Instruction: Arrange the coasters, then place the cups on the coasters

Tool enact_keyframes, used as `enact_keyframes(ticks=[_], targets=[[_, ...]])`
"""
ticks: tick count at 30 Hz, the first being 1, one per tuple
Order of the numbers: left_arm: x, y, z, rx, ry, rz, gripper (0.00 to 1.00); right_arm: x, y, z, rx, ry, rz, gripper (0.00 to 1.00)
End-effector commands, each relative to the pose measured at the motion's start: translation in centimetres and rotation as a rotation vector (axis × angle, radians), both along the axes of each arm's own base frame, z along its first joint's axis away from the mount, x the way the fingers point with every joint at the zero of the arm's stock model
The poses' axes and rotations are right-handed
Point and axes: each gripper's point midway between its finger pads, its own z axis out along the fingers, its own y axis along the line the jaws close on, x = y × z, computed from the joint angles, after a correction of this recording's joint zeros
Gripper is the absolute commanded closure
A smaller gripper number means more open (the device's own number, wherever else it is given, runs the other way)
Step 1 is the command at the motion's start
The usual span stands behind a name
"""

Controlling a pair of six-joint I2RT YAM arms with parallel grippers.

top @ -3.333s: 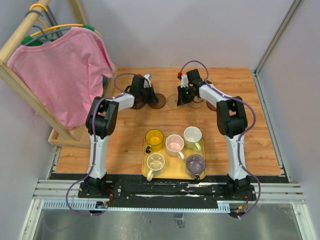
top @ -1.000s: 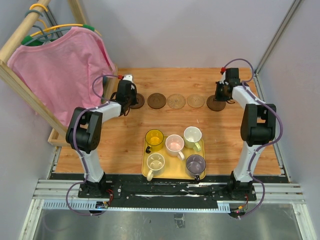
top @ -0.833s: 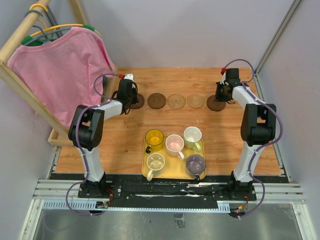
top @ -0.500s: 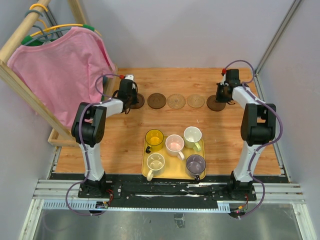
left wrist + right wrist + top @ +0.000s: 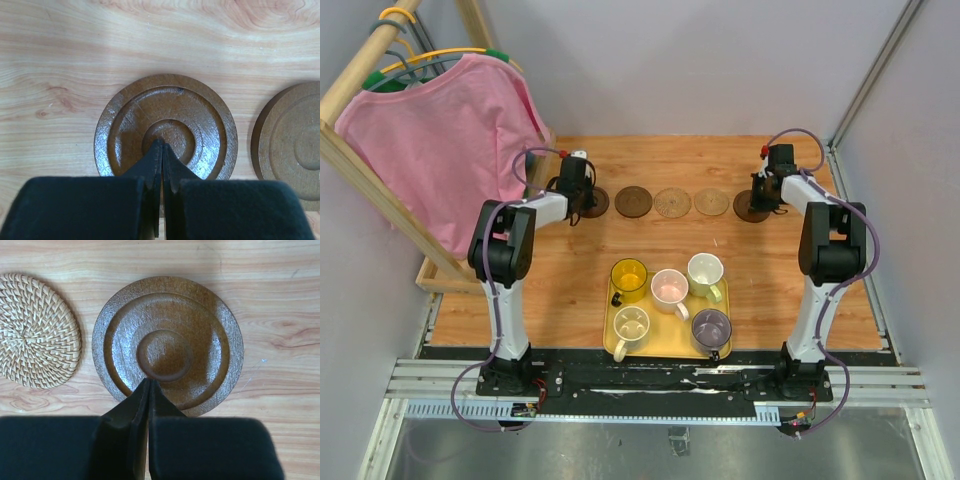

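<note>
no readable text, labels, brands or numbers on anything in view

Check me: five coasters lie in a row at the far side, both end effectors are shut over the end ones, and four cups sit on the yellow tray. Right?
No: the top external view shows five cups on the yellow tray, not four. The rest holds: five coasters in a row, left end effector and right end effector shut over the end ones.

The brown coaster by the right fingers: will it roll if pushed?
Probably slides, not rolls: the brown coaster lies flat on the wooden table. It looks like stiff wood, unlikely to bend. Its shiny top may slip under the right fingers.
</note>
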Motion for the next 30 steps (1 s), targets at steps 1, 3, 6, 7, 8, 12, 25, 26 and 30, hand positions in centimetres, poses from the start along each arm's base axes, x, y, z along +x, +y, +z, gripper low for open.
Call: enact_keyframes(ticks=[1,3,6,7,8,12,25,26,30], targets=[[0.8,0.0,-0.1,-0.007,0.006,0.013,0.99,0.5,-1.2,-0.4,0.006,0.009,-0.028,0.99],[1.1,-0.2,-0.1,-0.016,0.005,0.004,0.99,0.5,-1.2,-0.5,0.009,0.011,-0.026,0.99],[1.3,-0.7,-0.4,-0.028,0.016,-0.009,0.99,0.6,-1.0,-0.6,0.020,0.013,-0.021,0.99],[1.4,-0.8,-0.5,-0.031,0.022,-0.013,0.99,0.6,-0.9,-0.6,0.022,0.013,-0.020,0.99],[1.4,-0.9,-0.6,-0.035,0.024,-0.016,0.99,0.6,-0.9,-0.7,0.024,0.014,-0.019,0.99],[1.3,-1.4,-0.8,-0.056,0.039,-0.035,0.99,0.5,-0.6,-0.8,0.038,0.020,-0.012,0.99],[-0.4,-2.7,-2.7,-0.121,0.109,-0.080,0.99,0.5,0.2,-0.6,0.079,0.014,0.005,0.99],[-0.5,-2.8,-2.8,-0.125,0.112,-0.083,0.99,0.5,0.2,-0.6,0.082,0.014,0.007,0.99],[-0.8,-3.0,-3.0,-0.138,0.120,-0.088,0.99,0.5,0.4,-0.6,0.086,0.013,0.011,0.99]])
